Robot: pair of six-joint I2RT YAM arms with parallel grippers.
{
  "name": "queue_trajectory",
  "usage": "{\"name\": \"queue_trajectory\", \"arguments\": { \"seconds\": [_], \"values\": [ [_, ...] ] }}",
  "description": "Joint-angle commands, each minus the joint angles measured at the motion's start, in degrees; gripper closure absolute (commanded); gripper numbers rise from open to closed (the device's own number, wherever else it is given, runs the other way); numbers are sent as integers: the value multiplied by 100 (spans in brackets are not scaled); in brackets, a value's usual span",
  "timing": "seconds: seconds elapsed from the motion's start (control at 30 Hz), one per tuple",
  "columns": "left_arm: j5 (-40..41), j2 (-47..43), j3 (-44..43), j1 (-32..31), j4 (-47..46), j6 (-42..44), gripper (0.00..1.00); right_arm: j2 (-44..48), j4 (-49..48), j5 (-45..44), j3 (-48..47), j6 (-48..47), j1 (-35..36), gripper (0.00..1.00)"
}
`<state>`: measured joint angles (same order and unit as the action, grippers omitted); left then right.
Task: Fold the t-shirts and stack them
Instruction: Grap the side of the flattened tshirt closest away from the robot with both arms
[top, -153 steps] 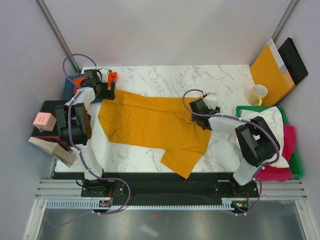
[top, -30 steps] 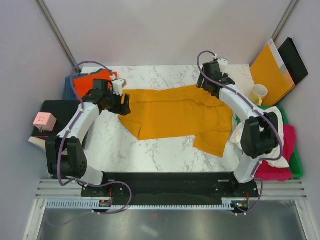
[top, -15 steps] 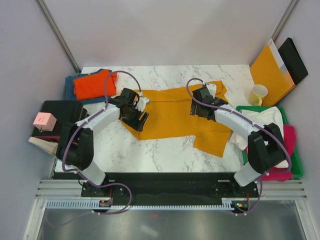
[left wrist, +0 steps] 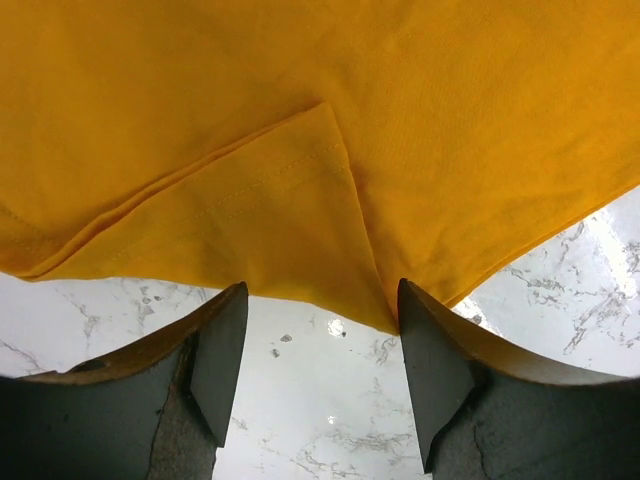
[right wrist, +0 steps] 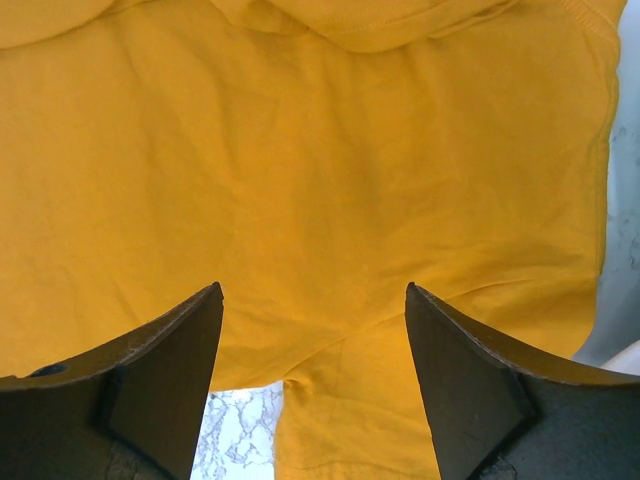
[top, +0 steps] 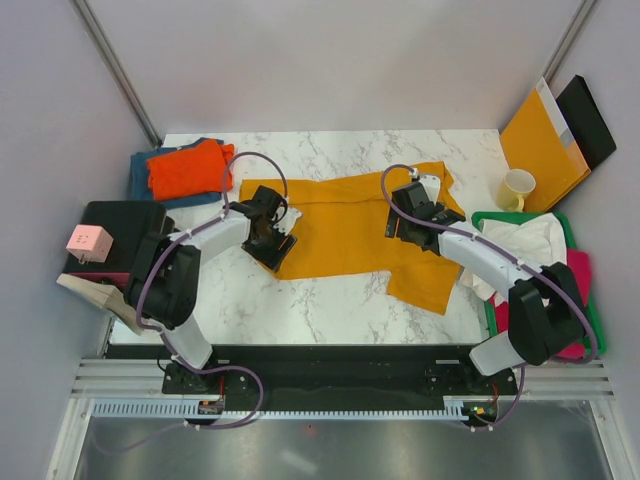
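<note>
The mustard-yellow t-shirt lies spread across the marble table, one sleeve hanging toward the near right. My left gripper stands open at its near-left edge. In the left wrist view that gripper has bare marble between the fingers and a folded hem just ahead. My right gripper is open over the shirt's right half. The right wrist view shows this gripper above yellow cloth, holding nothing. A folded orange t-shirt rests on a teal-blue one at the back left.
A green bin at the right edge holds a white t-shirt and a magenta one. A cream mug and an orange-brown envelope stand at the back right. A black box and pink block sit left.
Both arms have come in from the shirt's far corners: the left to its near-left edge, the right from the back to its right half. The left jaws have narrowed a little.
</note>
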<state>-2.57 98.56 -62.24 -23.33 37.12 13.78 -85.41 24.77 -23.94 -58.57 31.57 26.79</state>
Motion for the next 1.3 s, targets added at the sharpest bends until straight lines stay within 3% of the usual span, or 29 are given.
{"name": "queue_trajectory", "arguments": {
  "seconds": [0.0, 0.43, 1.03, 1.27],
  "values": [
    [63, -478, 10, -22, -249, 11, 32, 235, -245, 83, 266, 86, 37, 19],
    [-262, -233, -104, -40, -697, -33, 33, 472, -78, 4, 548, 200, 29, 20],
    [-7, 550, -702, -136, -1032, -16, 39, 683, 1, -128, 794, 402, 81, 21],
    [-16, 602, -658, -136, -1049, 19, 60, 613, -43, -137, 847, 437, 90, 23]
  ]
}}
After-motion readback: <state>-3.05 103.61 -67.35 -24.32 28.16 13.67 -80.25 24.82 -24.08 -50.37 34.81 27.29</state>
